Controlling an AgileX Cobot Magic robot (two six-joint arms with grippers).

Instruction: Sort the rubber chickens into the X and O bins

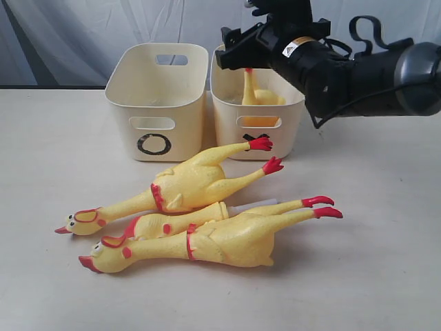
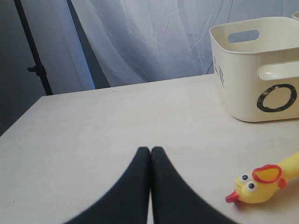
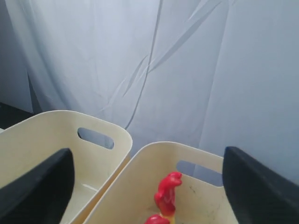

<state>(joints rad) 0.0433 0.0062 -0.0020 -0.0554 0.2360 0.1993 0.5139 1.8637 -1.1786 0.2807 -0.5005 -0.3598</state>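
The right gripper (image 3: 148, 177), spread wide and empty, hangs over the X bin (image 1: 289, 118) (headless body (image 1: 259, 96) inside). Two whole rubber chickens (image 1: 207, 183), and between them a footless chicken head and neck on a grey stick, lie lengthwise across the table (image 1: 386, 269); heads near the pressed-together left gripper (image 2: 150, 156), feet rightward.

The outside camera stands at the near side, a little above the worktop (image 1: 55, 289), and faces far, toward the curtain (image 1: 62, 34). The camera over my left hand (image 2: 150, 151) sits low at the left, close to the worktop, also facing far. The one over my right hand (image 3: 149, 186) looks from high, very near the X bin (image 3: 154, 158). All three views share the O bin (image 1: 187, 138).
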